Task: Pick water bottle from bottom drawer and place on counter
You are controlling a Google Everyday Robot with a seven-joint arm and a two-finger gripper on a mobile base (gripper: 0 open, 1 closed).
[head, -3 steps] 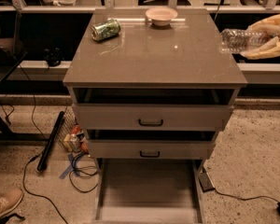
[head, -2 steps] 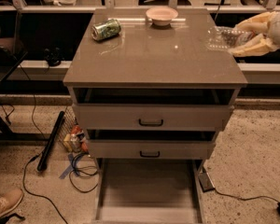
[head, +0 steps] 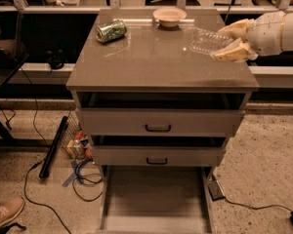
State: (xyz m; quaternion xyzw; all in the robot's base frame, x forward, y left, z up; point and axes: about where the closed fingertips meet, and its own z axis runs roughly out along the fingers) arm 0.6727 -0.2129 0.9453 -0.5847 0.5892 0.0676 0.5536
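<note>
My gripper (head: 230, 43) comes in from the right, over the right side of the counter (head: 151, 62). Its cream fingers (head: 234, 53) are shut on the water bottle (head: 205, 40), a clear ribbed bottle held lying sideways with its free end pointing left, just above the counter top. The bottom drawer (head: 155, 199) is pulled out at the foot of the cabinet and its flat grey floor is bare.
A green-and-silver can (head: 111, 31) lies on its side at the counter's back left. A pale bowl (head: 169, 16) stands at the back middle. Two upper drawers with black handles (head: 157, 128) are slightly open. Cables, a black bar and clutter (head: 78, 147) lie on the floor left of the cabinet.
My gripper has moved left with the water bottle, from beyond the counter's right edge to over its right side.
</note>
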